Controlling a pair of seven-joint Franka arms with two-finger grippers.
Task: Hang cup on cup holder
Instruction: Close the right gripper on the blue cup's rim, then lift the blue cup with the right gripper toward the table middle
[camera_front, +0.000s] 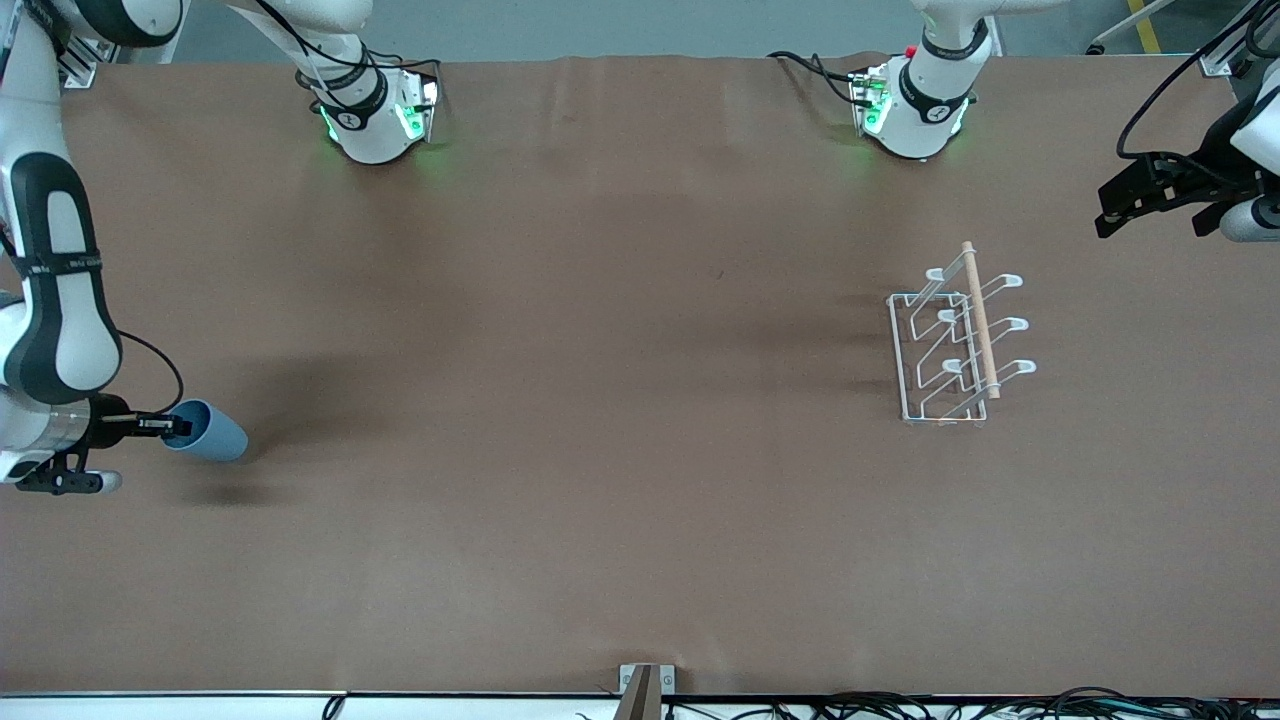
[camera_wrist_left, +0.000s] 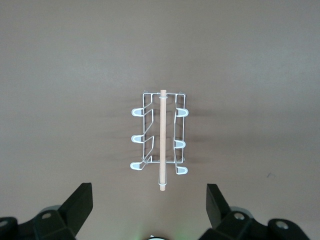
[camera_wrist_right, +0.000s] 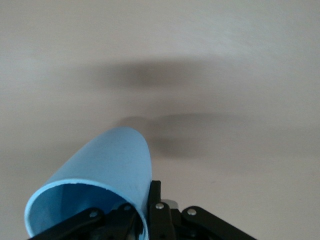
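While the cup is already taken up, the hanging itself is not yet done.

Cup: the cup (camera_front: 207, 431) is held by its rim, lying on its side in the air, over the surface (camera_front: 600, 450) at the right arm's end, well apart from the cup holder (camera_front: 958, 340).
Right gripper: the right gripper (camera_front: 172, 427) is closed on the cup rim, one finger inside and one outside.
Left gripper: the left gripper (camera_wrist_left: 149, 206) waits above the cup holder, its fingers spread wide and holding nothing.
Cup holder: it stands upright toward the left arm's end; all prongs are free.
Done: the grasp and, as it seems, the lift.
Left: to carry the cup to the cup holder and put it, mouth down, over one prong.
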